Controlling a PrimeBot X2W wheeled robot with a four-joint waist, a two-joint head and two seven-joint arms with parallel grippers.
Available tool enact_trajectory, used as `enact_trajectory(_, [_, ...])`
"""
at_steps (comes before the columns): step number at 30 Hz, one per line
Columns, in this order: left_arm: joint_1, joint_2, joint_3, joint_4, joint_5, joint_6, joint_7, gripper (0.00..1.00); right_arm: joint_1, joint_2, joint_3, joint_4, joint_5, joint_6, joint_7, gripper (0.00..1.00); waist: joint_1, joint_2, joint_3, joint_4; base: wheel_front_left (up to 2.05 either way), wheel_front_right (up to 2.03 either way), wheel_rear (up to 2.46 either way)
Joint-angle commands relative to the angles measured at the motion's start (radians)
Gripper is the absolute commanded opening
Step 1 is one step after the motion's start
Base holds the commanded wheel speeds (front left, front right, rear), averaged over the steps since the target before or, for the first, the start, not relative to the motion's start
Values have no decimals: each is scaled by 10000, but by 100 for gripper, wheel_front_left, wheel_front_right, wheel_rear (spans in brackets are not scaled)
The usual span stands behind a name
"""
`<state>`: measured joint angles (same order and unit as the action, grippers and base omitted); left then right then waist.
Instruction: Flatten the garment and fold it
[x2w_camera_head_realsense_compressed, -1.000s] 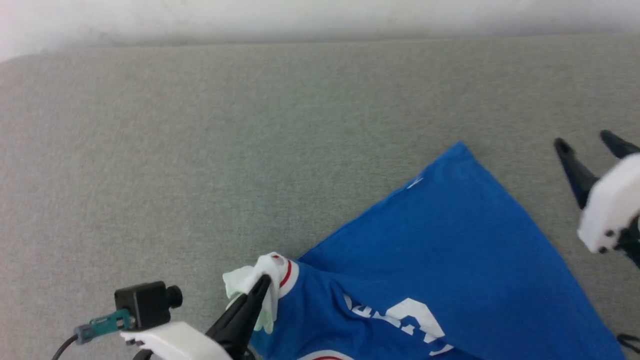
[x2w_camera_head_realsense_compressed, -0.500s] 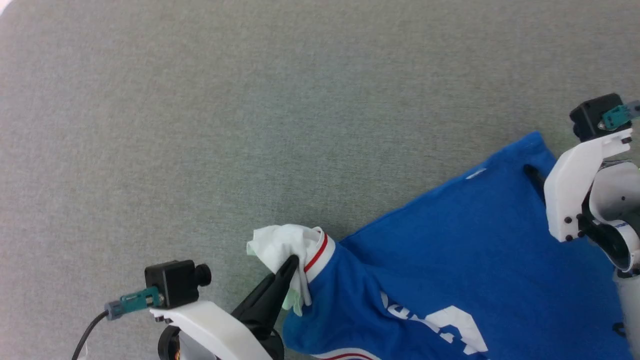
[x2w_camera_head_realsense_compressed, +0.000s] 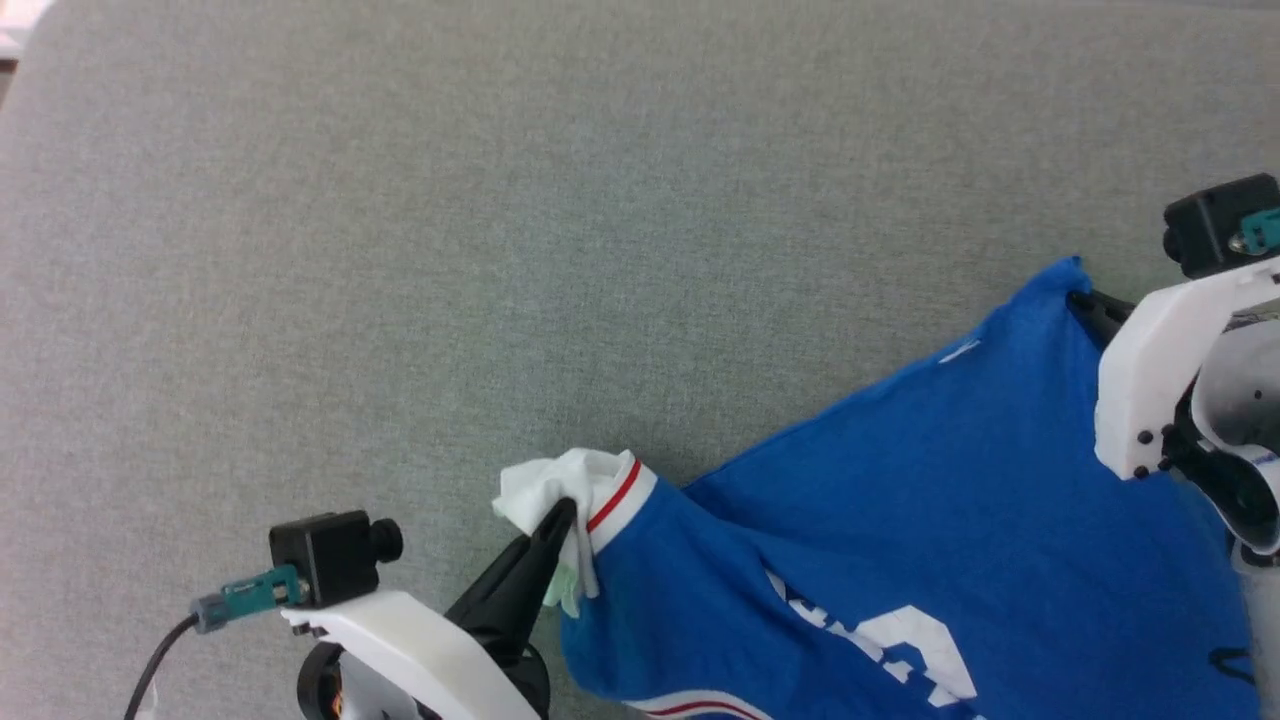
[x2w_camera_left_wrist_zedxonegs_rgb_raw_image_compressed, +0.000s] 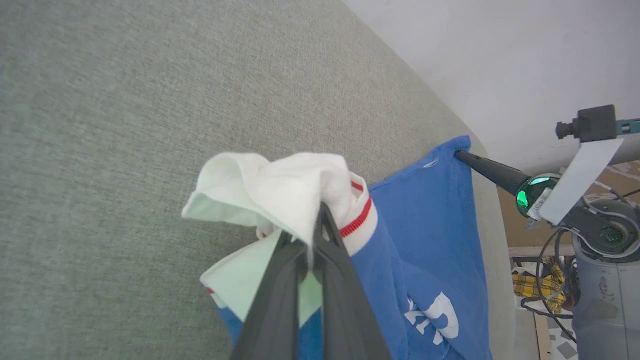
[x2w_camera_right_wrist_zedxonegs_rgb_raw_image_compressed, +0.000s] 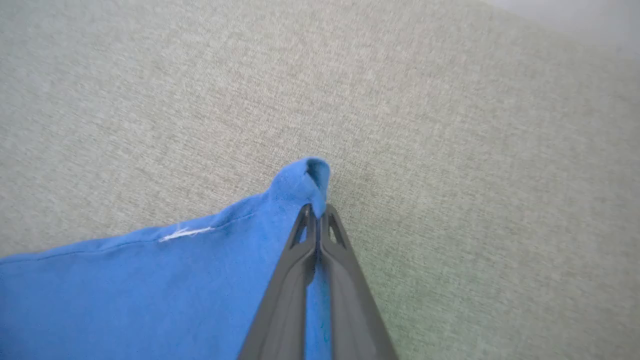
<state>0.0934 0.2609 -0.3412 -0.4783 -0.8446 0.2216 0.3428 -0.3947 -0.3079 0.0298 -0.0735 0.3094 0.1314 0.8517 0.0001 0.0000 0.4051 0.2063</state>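
Note:
The garment (x2w_camera_head_realsense_compressed: 900, 520), royal blue with white lettering, stretches across the lower right of the grey-green surface. Its white sleeve with a red stripe (x2w_camera_head_realsense_compressed: 590, 495) is bunched at the left. My left gripper (x2w_camera_head_realsense_compressed: 560, 515) is shut on that sleeve; the left wrist view shows the white cloth (x2w_camera_left_wrist_zedxonegs_rgb_raw_image_compressed: 280, 192) pinched between the dark fingers. My right gripper (x2w_camera_head_realsense_compressed: 1085, 300) is shut on the garment's far blue corner (x2w_camera_right_wrist_zedxonegs_rgb_raw_image_compressed: 305, 182), fingers pressed together around the cloth in the right wrist view (x2w_camera_right_wrist_zedxonegs_rgb_raw_image_compressed: 316, 212). The right gripper (x2w_camera_left_wrist_zedxonegs_rgb_raw_image_compressed: 462, 156) also appears in the left wrist view, at that corner.
The grey-green fabric surface (x2w_camera_head_realsense_compressed: 500, 250) spreads wide above and left of the garment. In the left wrist view a white wall (x2w_camera_left_wrist_zedxonegs_rgb_raw_image_compressed: 500, 60) stands beyond the surface's far edge, with cables and yellow plaid cloth (x2w_camera_left_wrist_zedxonegs_rgb_raw_image_compressed: 530, 285) on the floor at the right.
My right gripper has come in from the right, open, onto the garment's far corner and closed on it. The head camera tilted down. The left gripper kept its hold on the sleeve.

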Motion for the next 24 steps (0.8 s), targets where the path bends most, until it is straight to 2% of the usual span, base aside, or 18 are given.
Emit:
enact_trajectory(1, [-82, 61, 63, -15, 70, 49, -14, 0, 119, 71, -73, -90, 62, -7, -121, 0, -1, 0, -828, -512, 0, 0, 0])
enact_trajectory(7, [-549, 477, 547, -115, 460, 394, 122, 0, 484, 858, -1078, -769, -14, -7, -1359, 0, -1, 0, -2269, -1147, 0, 0, 0])
enact_trajectory(11, [-1632, 799, 1060, -33, 1021, 808, 225, 0, 218, 1195, -1375, -1017, -242, -7, -2003, 0, -1, 0, -3149, -1639, 0, 0, 0])
enact_trajectory(13, [-2275, 990, 1126, 47, 1273, 863, 389, 0, 2, 1343, -1431, -1049, -308, -7, -2205, 0, -1, 0, -3501, -1856, 0, 0, 0])
enact_trajectory(18, [-4443, 1696, 1020, 649, 1813, 538, 1183, 0, -928, 1415, -1365, -1059, -527, -7, -2450, 0, -1, 0, -3981, -2234, 0, 0, 0])
enact_trajectory(24, [-7486, 2008, 910, 2342, 2098, -115, 1685, 0, -2634, 1129, -1100, -484, -498, -7, -2258, 0, -1, 0, -4181, -2479, 0, 0, 0])
